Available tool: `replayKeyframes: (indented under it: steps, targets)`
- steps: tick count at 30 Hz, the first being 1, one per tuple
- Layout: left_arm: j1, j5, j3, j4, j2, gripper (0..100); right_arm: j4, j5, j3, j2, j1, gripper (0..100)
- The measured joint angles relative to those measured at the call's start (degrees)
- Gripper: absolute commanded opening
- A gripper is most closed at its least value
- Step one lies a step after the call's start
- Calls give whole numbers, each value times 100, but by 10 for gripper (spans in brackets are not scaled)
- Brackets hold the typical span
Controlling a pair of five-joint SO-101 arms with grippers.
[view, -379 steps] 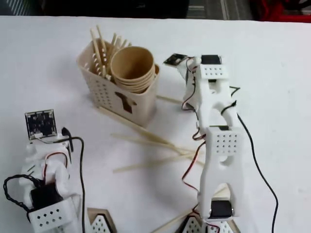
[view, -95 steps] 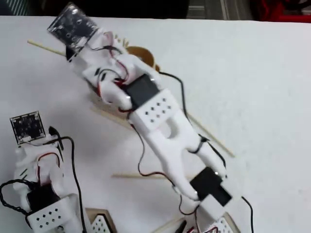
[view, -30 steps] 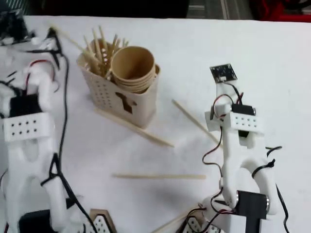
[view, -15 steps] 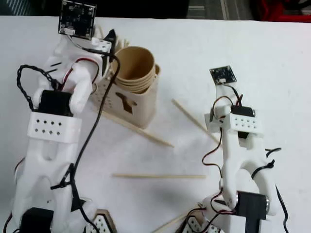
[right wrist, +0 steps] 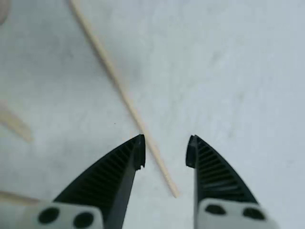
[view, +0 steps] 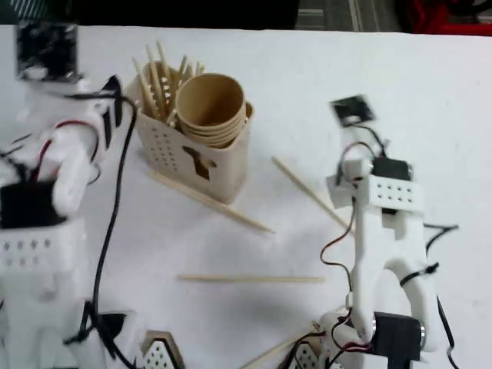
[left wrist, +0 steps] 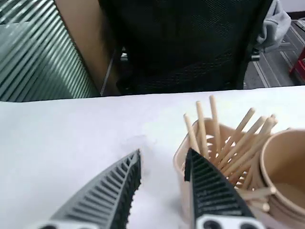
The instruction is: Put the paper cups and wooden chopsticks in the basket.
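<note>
In the upper left of the high view, the left gripper (left wrist: 163,152) is hanging empty with its fingers apart, just beside the basket (view: 196,157), which is holding the stacked paper cups (view: 211,108) and a bundle of wooden chopsticks (view: 157,81). The step in hand is judged to be collecting loose sticks: one long chopstick (view: 215,204) is lying along the basket's base and a flat chopstick (view: 254,279) is lying at lower centre. At centre right the right gripper (right wrist: 167,140) is hovering, fingers apart, over a slanted chopstick (right wrist: 119,90), so the next move is calling for centring, descending and closing on it
</note>
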Motion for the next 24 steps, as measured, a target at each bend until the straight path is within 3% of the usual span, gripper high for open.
replayKeyframes:
  steps: [4, 17, 24]
  targets:
    - [-79, -9, 712, 88, -738, 166, 378, 273, -475, 501, -431, 255]
    - [-88, -9, 3288, 88, -2119, 166, 431, 334, -2338, 3051, -721, 255]
    - [-88, -9, 4607, -615, -2409, 166, 431, 853, -2884, 3859, -1064, 254]
